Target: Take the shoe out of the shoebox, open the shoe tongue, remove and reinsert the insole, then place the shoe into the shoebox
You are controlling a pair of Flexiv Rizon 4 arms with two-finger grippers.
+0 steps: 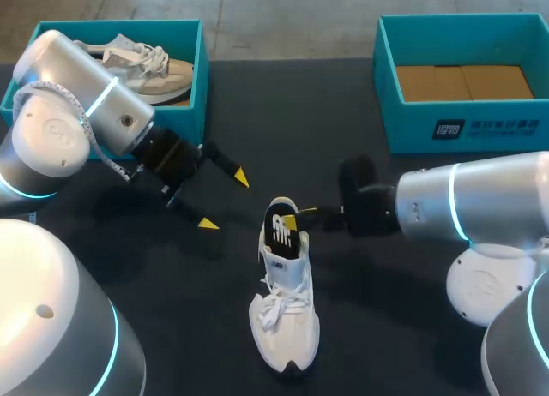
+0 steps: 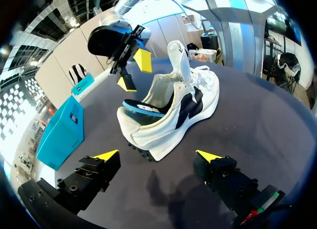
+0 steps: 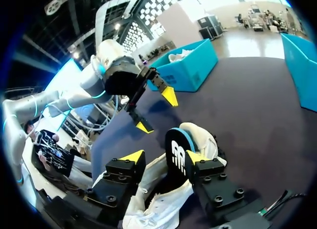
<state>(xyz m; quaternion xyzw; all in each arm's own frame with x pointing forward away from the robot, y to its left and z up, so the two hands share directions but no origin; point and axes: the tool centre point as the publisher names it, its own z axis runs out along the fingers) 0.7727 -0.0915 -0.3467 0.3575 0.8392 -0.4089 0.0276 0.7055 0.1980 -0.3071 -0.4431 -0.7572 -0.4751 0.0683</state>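
Note:
A white shoe (image 1: pixel 285 315) lies on the dark table, toe toward the front edge. Its black insole (image 1: pixel 280 229) with a blue rim stands up out of the heel opening. My right gripper (image 1: pixel 298 216) is at the heel. In the right wrist view the insole (image 3: pixel 177 152) rests against one fingertip (image 3: pixel 196 157) while the other fingertip (image 3: pixel 132 156) stays apart from it, so the right gripper (image 3: pixel 164 157) is open. My left gripper (image 1: pixel 225 201) hovers open to the shoe's left. The shoe (image 2: pixel 171 115) lies ahead of the left gripper (image 2: pixel 157 155), which holds nothing.
A teal shoebox (image 1: pixel 199 79) at the back left holds a grey and beige shoe (image 1: pixel 150 70). Another teal box (image 1: pixel 386 87) at the back right shows only a cardboard floor. Bare dark table (image 1: pixel 412 327) lies around the white shoe.

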